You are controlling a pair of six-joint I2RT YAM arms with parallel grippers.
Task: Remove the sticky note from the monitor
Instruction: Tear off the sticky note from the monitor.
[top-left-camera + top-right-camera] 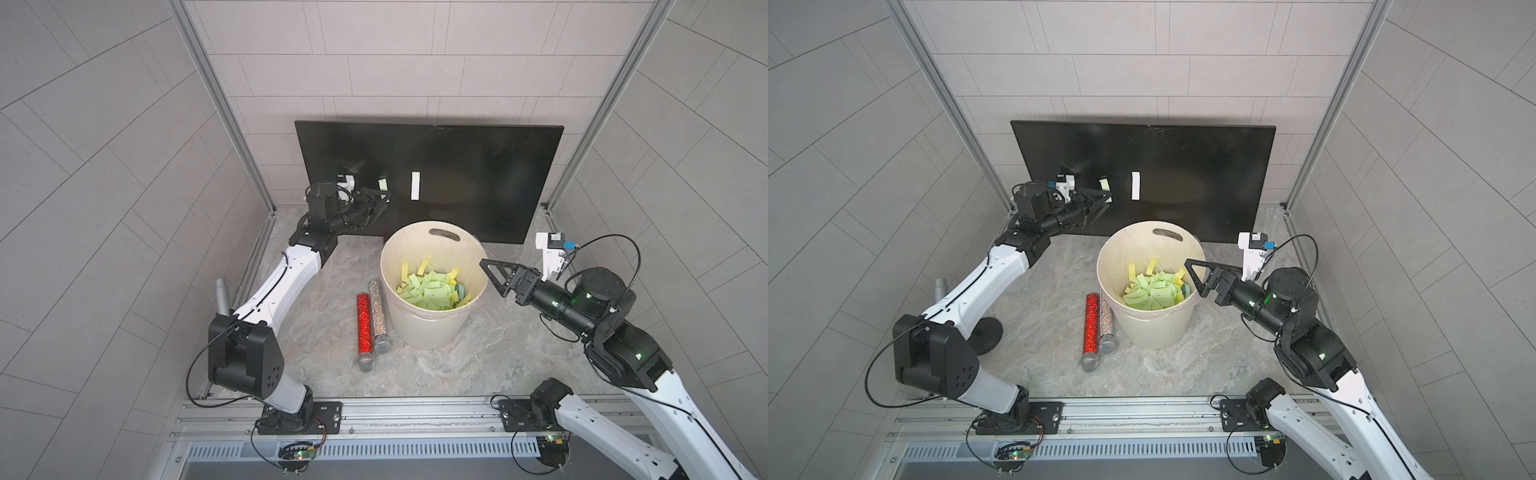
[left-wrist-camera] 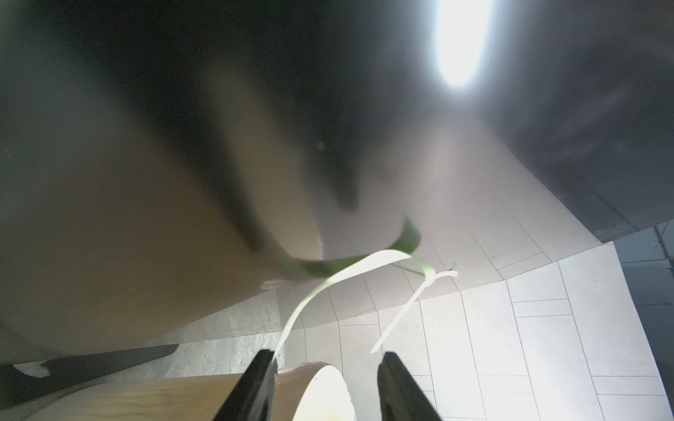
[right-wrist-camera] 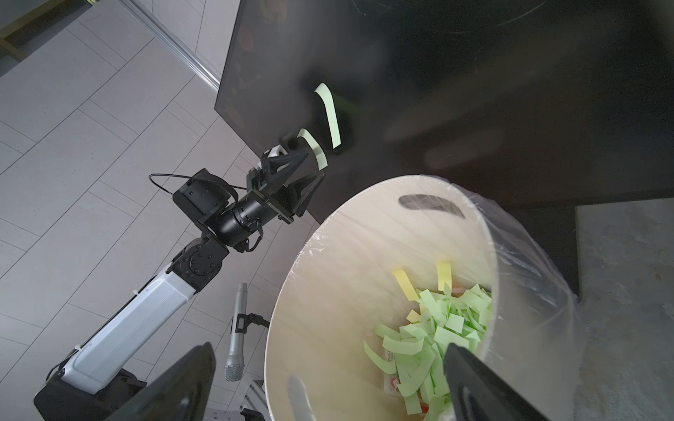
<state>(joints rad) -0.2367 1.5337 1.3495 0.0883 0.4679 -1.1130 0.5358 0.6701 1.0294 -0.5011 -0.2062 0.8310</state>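
The note [image 3: 313, 145] is a thin strip of pale green paper. It is stuck on the lower left part of the monitor [image 1: 478, 166], which leans on the back wall behind the bucket [image 1: 432, 332]. It is surely very light and soft and bends at any touch, and probably only weak glue holds it. The loose end, which curls away from the glass, seems the good place to take it, and a slow peel should avoid a tear. The left pincer [image 3: 314, 164] is at this loose end, half spread, and pinches nothing yet. The right pincer [image 1: 492, 276] hangs by the bucket rim, fully spread and empty. In both top views the note is only a short mark beside a second note [image 1: 414, 185]. The right wrist view shows its curl, with the lower end seemingly between the two fingers. The left wrist view shows the gap between the fingers [image 2: 259, 379], with the paper just beside one of them. The screen there is only blur and reflections.
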